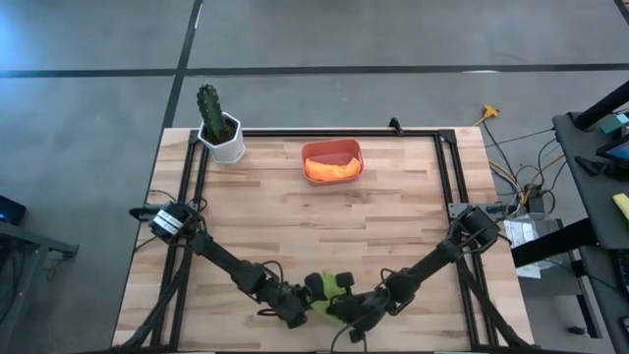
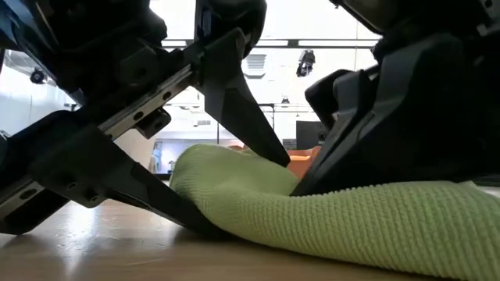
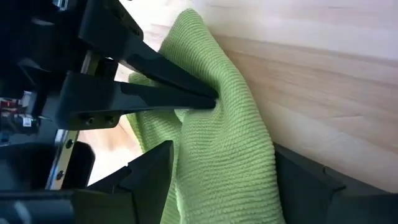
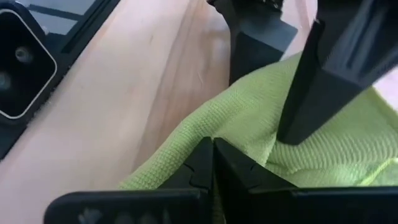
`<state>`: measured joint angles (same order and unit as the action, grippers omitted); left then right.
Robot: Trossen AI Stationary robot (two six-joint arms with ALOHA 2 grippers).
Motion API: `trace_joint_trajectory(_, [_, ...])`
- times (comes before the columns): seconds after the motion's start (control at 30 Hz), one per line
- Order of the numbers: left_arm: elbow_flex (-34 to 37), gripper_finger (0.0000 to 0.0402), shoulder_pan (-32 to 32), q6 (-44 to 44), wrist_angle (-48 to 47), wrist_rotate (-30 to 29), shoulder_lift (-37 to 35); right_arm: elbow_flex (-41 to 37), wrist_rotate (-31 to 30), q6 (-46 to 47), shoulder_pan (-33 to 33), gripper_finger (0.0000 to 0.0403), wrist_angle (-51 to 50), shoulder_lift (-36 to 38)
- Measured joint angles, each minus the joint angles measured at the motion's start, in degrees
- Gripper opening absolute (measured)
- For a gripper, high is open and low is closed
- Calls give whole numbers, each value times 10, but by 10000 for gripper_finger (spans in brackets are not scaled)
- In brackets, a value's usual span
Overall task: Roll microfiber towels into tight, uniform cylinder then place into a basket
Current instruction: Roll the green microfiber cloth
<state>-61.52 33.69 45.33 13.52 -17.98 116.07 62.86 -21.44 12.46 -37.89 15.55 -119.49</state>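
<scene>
Wood table [image 1: 393, 226] on grey floor | left hand [image 1: 307, 307] spread around green towel [image 1: 329, 287] | right hand [image 1: 346, 313] pressed together

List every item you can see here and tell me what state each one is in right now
Green towel: bunched at the table's near edge, between both grippers.
Orange towel: lying in the basket.
Basket: upright at the far side, holding the orange towel.
Left gripper: open, fingers either side of the green towel.
Right gripper: shut, tips against the green towel.
Cactus pot: upright at the far left corner.
</scene>
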Motion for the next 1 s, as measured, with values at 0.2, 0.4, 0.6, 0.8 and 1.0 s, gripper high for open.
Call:
trace_joint_trajectory(0.2, [1,234,1,-62,1,-3,1,-17,-1,29,-1,9,16,1])
trace_joint_trajectory(0.4, [17,234,-2,-78,29,0,0,-24,-11,18,-1,9,31,10])
trace_joint_trajectory(0.6, [27,201,-4,-79,52,2,15,-41,-30,9,0,9,37,36])
trace_joint_trajectory(0.8, [2,86,-3,-78,48,5,53,-57,-31,12,-1,9,50,56])
trace_joint_trajectory(1.0, [-47,9,-12,-120,-35,68,57,-65,-26,27,-3,9,44,58])
